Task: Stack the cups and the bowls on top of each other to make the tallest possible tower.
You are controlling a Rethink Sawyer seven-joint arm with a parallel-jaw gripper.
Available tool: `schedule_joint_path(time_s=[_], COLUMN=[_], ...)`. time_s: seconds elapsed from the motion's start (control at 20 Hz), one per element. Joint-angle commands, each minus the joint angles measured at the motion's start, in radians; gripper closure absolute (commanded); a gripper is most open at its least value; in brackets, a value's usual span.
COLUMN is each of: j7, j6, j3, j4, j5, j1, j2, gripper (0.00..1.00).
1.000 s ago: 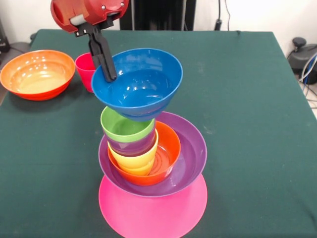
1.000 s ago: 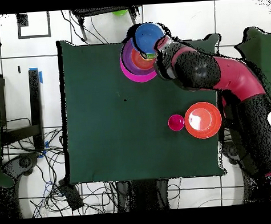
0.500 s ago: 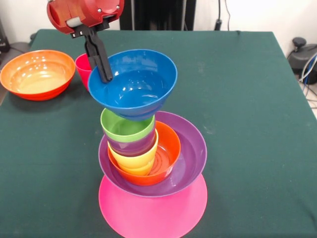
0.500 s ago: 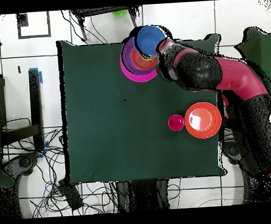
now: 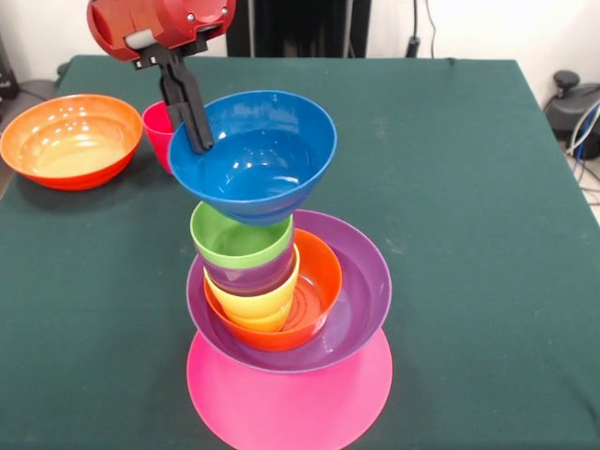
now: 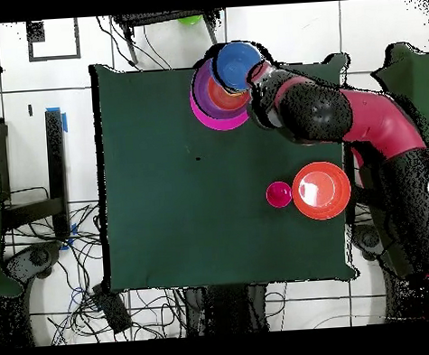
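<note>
The tower [image 5: 286,319] stands near the table's front edge: a pink bowl [image 5: 291,398] upturned as base, then a purple bowl [image 5: 361,291], a small orange bowl [image 5: 319,281], and yellow [image 5: 253,305], purple [image 5: 248,277] and light green [image 5: 239,239] cups nested. My gripper [image 5: 199,141] is shut on the left rim of the blue bowl [image 5: 258,155], which hangs tilted just above the green cup. From overhead the blue bowl [image 6: 236,63] covers the top of the tower [image 6: 215,99]. A red cup [image 5: 159,127] stands behind the gripper.
A large orange bowl [image 5: 70,139] sits at the left, beside the red cup; overhead they show as the orange bowl [image 6: 321,190] and red cup [image 6: 279,194]. The green table [image 5: 469,234] stretches to the right.
The gripper and blue bowl barely moved over the second; the bowl stays just above the green cup. The tower has not moved.
</note>
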Motion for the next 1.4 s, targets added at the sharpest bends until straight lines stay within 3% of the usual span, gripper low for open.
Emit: schedule_joint_path(time_s=[0.05,0.7,1.4], j7=[-0.307,-0.331,-0.322], j6=[0.106,0.146,0.158], j3=[0.015,0.023,0.012], j4=[-0.067,-0.123,-0.104], j5=[-0.083,-0.085,-0.079], j1=[0.008,0.013,0.015], j2=[0.045,0.072,0.061], gripper=[1.0,1.0,1.0])
